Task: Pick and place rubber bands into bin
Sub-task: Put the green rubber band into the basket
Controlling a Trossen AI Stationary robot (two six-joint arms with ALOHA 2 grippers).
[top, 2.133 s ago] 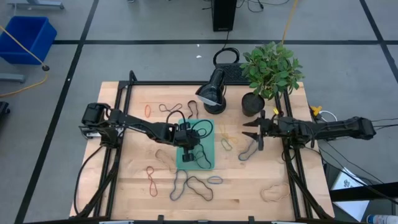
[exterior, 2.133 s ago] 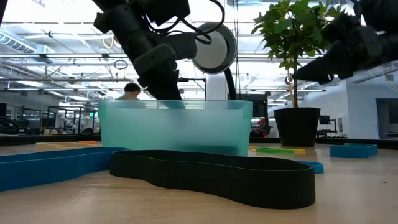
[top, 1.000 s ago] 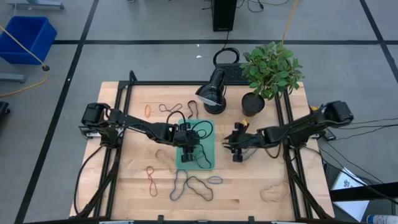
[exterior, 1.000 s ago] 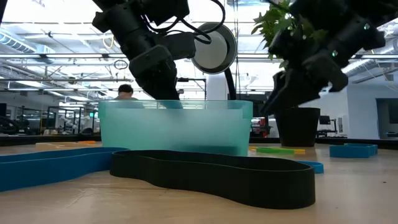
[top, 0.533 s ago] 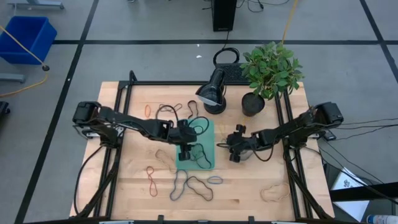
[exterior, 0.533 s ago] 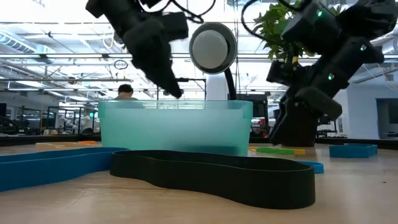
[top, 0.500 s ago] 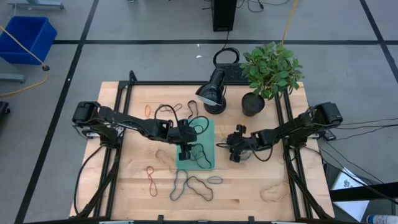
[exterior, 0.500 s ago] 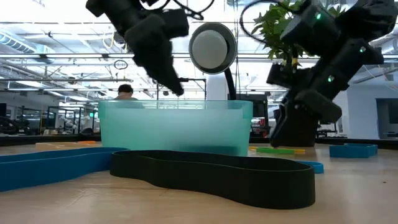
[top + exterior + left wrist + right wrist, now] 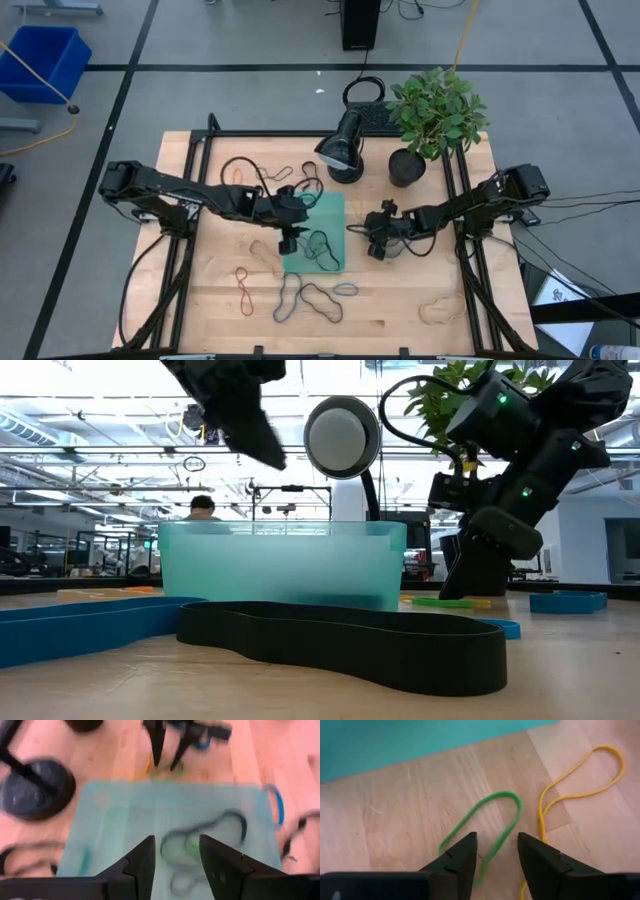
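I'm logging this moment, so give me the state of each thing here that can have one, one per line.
bin: on the table, black loops inside
green rubber band: flat on the wood, outside the bin
yellow rubber band: flat beside the green one
left tool: open, empty, above the bin
right tool: open, straddling the green rubber band

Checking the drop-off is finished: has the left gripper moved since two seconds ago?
Yes. The left gripper is still over the bin, but has risen above its rim.

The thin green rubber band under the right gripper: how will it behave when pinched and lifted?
The thin green rubber band lies flat in a loose loop, so it will probably droop. The right gripper straddles one strand; that thin strand might slip.
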